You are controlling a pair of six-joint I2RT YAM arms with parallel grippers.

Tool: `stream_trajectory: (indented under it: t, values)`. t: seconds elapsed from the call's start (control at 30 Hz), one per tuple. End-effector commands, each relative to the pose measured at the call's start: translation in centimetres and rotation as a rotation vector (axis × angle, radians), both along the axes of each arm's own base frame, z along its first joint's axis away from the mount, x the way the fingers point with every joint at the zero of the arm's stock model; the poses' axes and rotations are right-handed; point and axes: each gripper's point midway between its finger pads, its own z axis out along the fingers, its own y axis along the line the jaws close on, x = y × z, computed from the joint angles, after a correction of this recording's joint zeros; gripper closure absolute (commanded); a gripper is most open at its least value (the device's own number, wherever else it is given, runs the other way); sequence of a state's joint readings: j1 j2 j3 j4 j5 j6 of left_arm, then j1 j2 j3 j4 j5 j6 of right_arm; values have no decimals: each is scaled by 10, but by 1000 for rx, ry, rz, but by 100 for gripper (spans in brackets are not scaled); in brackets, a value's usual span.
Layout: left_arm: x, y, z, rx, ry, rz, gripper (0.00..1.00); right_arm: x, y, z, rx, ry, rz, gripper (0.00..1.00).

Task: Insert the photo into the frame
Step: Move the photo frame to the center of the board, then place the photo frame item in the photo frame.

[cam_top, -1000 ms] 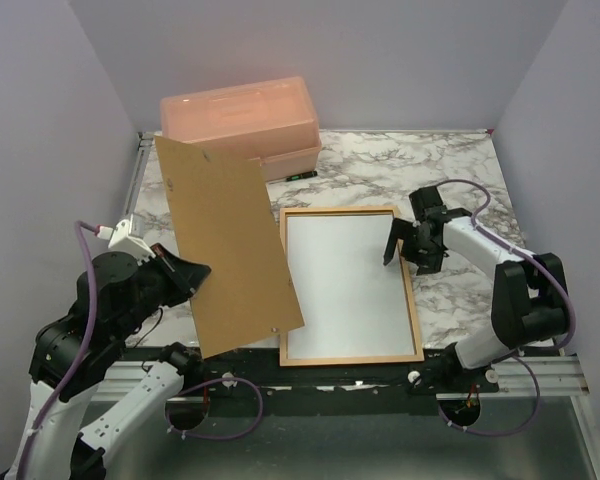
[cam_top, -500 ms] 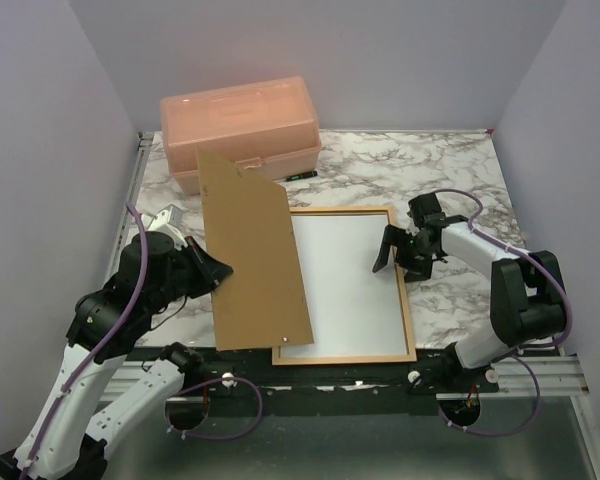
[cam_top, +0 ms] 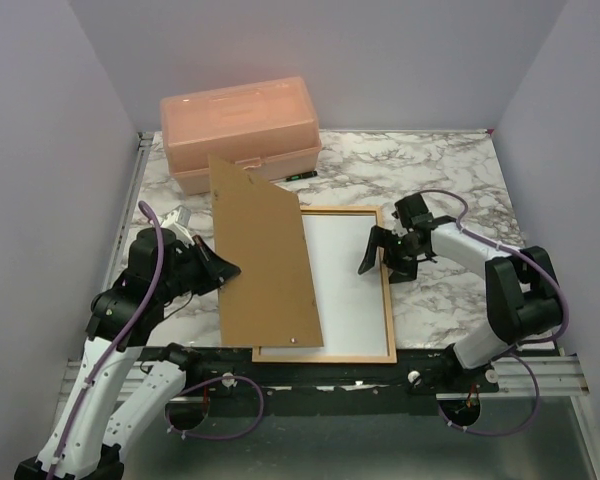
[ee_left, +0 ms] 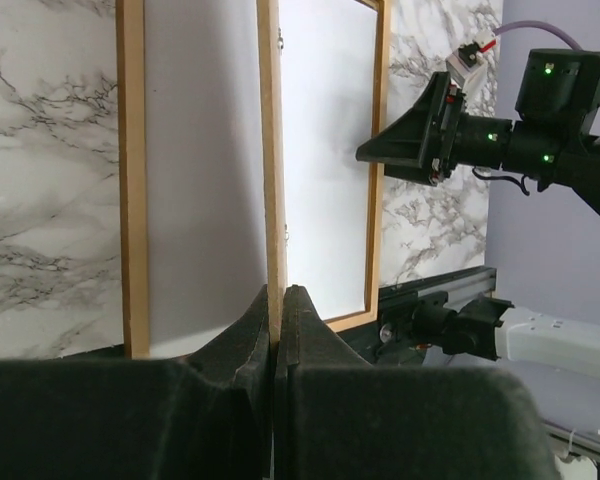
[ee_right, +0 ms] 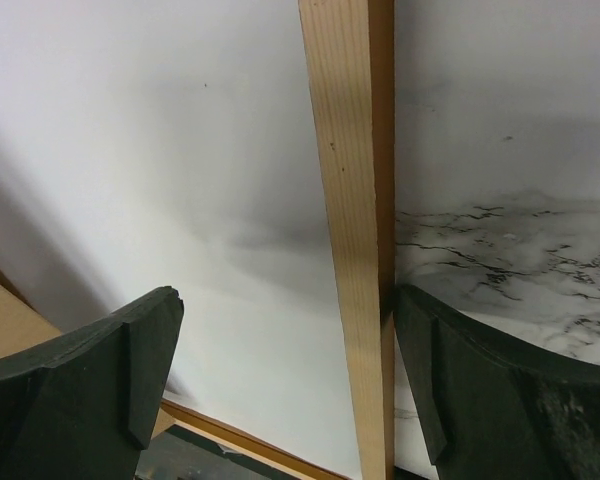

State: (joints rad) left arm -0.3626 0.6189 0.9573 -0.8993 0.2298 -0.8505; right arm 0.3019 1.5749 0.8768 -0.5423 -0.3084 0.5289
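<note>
The orange-brown frame (cam_top: pixel 330 356) lies flat on the marble table, and the photo (cam_top: pixel 345 280) lies inside it, white back up. My left gripper (cam_top: pixel 223 270) is shut on the left edge of a plain brown backing board (cam_top: pixel 265 260), which tilts over the frame's left part. The left wrist view has the board edge-on (ee_left: pixel 270 150) between the shut fingers, above the photo (ee_left: pixel 325 150). My right gripper (cam_top: pixel 380 262) stands open astride the frame's right rail (ee_right: pixel 350 200). One finger (ee_right: pixel 450 380) touches the rail's outer side; the other hangs over the photo (ee_right: pixel 180 150).
A pink plastic box (cam_top: pixel 240 130) stands at the back left, just behind the board's top corner. Bare marble table (cam_top: pixel 450 170) shows to the right and behind the frame. Grey walls close in on three sides. The frame's near edge lies at the table's front rail.
The frame with the photo has slid left. My right gripper moved left with it. The left arm swung the backing board right and lower, over the frame's left side.
</note>
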Motion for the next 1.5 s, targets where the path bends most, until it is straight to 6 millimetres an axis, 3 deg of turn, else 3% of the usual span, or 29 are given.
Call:
stream_trajectory:
  t: [0.0, 0.17, 0.3, 0.53, 0.77, 1.13, 1.47]
  values:
    - [4, -13, 34, -77, -137, -85, 100, 6, 17, 0, 34, -4, 21, 6]
    - [4, -19, 30, -97, -128, -126, 100, 14, 20, 7, 27, -26, 31, 5]
    - [6, -26, 28, -119, -127, -158, 100, 17, 21, 24, 40, -82, 36, 3]
    - [5, -37, 27, -186, -144, -215, 100, 14, 24, 57, 100, -175, 34, 2]
    - [12, -46, 20, -227, -130, -234, 100, 10, 20, 71, 105, -215, 11, 2]
    - [25, -56, -12, -274, -58, -239, 100, -11, 14, 50, 94, -152, -9, 2]
    - [33, -63, -29, -310, -34, -245, 100, -14, 14, 39, 104, -122, -37, 2]
